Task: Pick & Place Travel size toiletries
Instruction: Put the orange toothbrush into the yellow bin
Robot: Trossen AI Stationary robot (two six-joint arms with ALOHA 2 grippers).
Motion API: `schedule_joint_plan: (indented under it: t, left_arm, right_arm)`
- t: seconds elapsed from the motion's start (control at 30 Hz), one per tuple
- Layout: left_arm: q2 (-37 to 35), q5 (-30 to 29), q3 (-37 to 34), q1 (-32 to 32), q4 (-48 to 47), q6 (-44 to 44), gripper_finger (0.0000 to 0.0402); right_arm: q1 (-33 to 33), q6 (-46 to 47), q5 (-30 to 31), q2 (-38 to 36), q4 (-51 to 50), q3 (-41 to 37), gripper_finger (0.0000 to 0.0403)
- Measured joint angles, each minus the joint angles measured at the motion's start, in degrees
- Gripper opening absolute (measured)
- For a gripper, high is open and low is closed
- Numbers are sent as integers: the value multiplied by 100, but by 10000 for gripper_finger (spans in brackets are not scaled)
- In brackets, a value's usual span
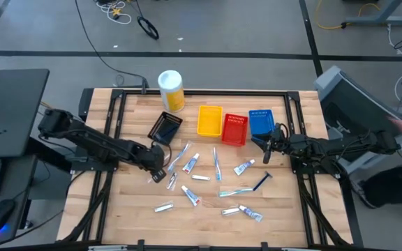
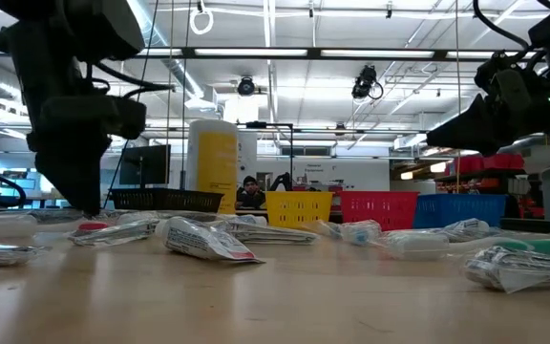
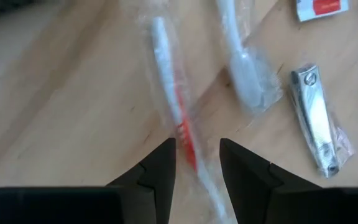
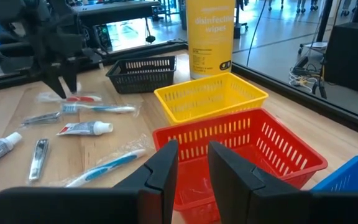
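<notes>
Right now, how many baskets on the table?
4, in a row along the far side: black basket nearest the yellow canister, then yellow basket, red basket, blue basket. None look hidden.

Yellow tray [image 4: 210, 101], red tray [image 4: 247, 149], black tray [image 4: 143, 73], white-and-red toothbrush [image 3: 173, 102].

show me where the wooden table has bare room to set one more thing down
Bare wood lies along the near edge of the wooden table, in the near left corner, and at the far right behind the blue plastic basket. The middle is crowded with wrapped toothbrushes and toothpaste tubes, and the left pincer hangs low among them.
</notes>
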Motion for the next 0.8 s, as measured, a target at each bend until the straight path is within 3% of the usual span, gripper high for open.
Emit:
schedule_joint_plan:
  t: [0.33,0.8]
  left_arm:
    - [527,-26,24,-44,38,17,127]
    - [579,-181,268,-42,-47,-26,46]
  right_arm:
    - [0,2,0,52,-11,0,99]
    - [2,95,-165,107,-11,0,99]
